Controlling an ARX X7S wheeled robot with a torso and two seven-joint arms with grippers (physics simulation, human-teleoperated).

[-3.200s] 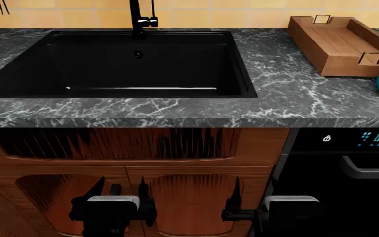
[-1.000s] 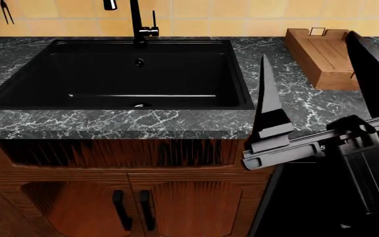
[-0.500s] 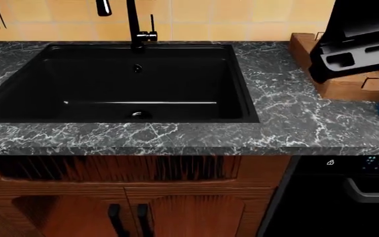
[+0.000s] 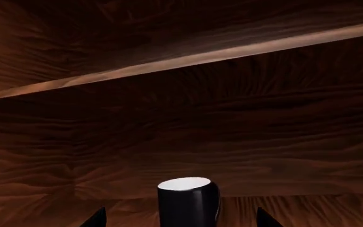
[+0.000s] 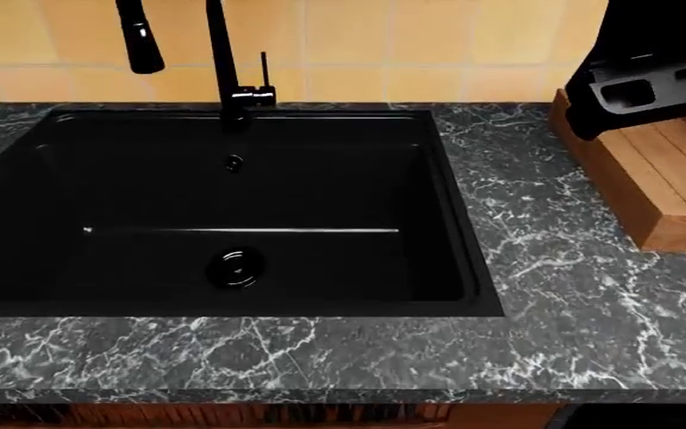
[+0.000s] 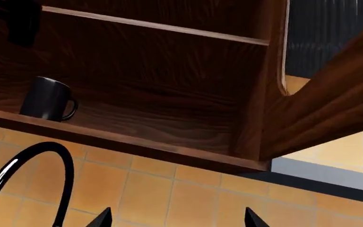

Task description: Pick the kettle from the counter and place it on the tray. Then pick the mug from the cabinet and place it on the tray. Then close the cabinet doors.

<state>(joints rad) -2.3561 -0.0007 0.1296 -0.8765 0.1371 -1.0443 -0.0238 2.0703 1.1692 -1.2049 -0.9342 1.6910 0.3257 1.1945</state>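
Note:
The black mug [image 4: 188, 204] with a white inside stands on the wooden cabinet shelf. My left gripper [image 4: 181, 222] is open, with one fingertip on each side of the mug and apart from it. The mug also shows in the right wrist view [image 6: 46, 99], on the bottom shelf of the open upper cabinet [image 6: 168, 113]. My right gripper [image 6: 176, 220] is open and empty, pointing up at the tiled wall below that cabinet. The brown wooden tray [image 5: 665, 183] lies on the counter [image 5: 557, 295] at the right. The kettle is out of view.
A black sink basin [image 5: 236, 223] with a black tap [image 5: 218, 63] fills the middle of the counter. Part of my right arm [image 5: 653, 63] hangs over the tray's far end. An open cabinet door [image 6: 332, 99] juts out beside the shelf. The tap's arc [image 6: 17, 175] rises below the shelf.
The head view has risen and closed in on the counter, so the lower cabinet doors and oven dropped out. The kettle at the right edge has left the view.

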